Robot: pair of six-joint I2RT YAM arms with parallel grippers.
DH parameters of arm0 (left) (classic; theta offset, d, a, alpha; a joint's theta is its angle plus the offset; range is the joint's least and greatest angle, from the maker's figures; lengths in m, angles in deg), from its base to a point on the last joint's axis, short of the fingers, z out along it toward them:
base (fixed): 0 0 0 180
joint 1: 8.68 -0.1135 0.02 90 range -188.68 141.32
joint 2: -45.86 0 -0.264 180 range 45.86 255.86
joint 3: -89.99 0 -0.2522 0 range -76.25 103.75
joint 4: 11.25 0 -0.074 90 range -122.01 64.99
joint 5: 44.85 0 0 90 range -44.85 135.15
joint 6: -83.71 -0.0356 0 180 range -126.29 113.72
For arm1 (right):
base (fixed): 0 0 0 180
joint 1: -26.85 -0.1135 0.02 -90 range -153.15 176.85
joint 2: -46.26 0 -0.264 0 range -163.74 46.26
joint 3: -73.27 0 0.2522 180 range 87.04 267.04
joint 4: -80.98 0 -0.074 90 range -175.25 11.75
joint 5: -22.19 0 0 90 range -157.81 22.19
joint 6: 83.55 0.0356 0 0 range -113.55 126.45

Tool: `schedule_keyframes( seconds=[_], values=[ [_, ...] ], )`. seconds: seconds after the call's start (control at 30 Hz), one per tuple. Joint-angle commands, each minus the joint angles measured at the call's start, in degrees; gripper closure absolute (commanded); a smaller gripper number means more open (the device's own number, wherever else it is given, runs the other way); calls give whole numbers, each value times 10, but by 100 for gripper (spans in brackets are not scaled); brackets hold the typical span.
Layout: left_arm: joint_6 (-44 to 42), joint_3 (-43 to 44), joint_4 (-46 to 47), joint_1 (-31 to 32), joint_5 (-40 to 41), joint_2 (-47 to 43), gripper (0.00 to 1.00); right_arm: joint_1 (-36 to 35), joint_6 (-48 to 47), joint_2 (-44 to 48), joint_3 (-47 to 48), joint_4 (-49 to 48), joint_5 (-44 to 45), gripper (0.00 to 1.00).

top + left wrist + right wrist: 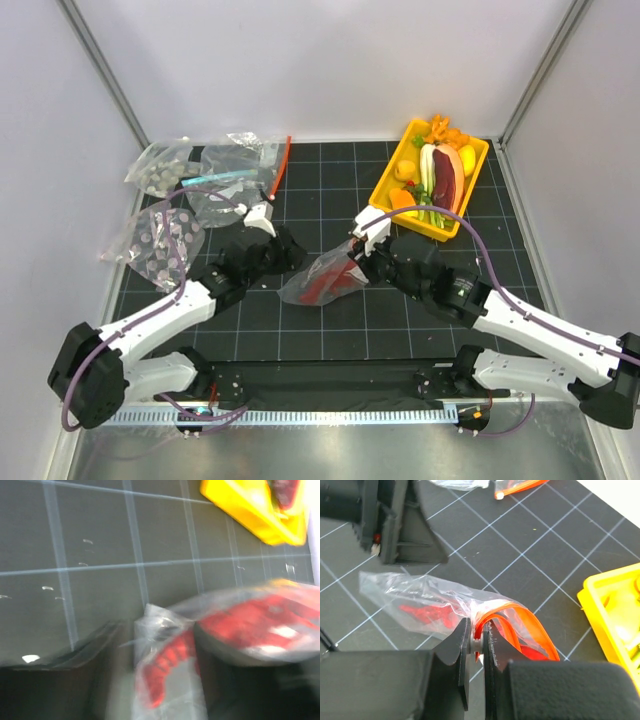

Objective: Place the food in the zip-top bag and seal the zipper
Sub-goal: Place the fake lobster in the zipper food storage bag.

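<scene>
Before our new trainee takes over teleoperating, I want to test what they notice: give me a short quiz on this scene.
1. True or false: the lobster lies in the yellow tray.
2. The right end effector pinches: A) nothing B) the zipper of the zip-top bag C) the tray's rim.
3. Is food left in the tray?
Key: 1 false, it is inside the bag; 2 B; 3 yes, several pieces.
</scene>
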Motion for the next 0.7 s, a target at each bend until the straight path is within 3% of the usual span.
schedule_keyframes(
  seconds=[0.0, 0.1, 0.2, 0.37, 0.53, 0.67],
  values=[
    [33, -24, 97, -1, -107, -16, 53, -1, -2, -1, 30, -48, 59, 99],
    [27, -74, 182, 44, -115, -56, 70, 5, 5, -19, 43, -62, 79, 99],
    [1, -69, 190, 116, -59, -45, 80, 9, 20, -57, 79, -57, 63, 99],
    [-32, -59, 233, 172, -21, -7, 94, 11, 31, -117, 135, -59, -21, 99],
    [-93, -65, 198, 227, 100, -80, 96, 41, 86, -105, 103, -134, -153, 99],
    [-101, -70, 198, 227, 104, -90, 95, 151, 167, -85, 38, -206, -289, 99]
  ],
)
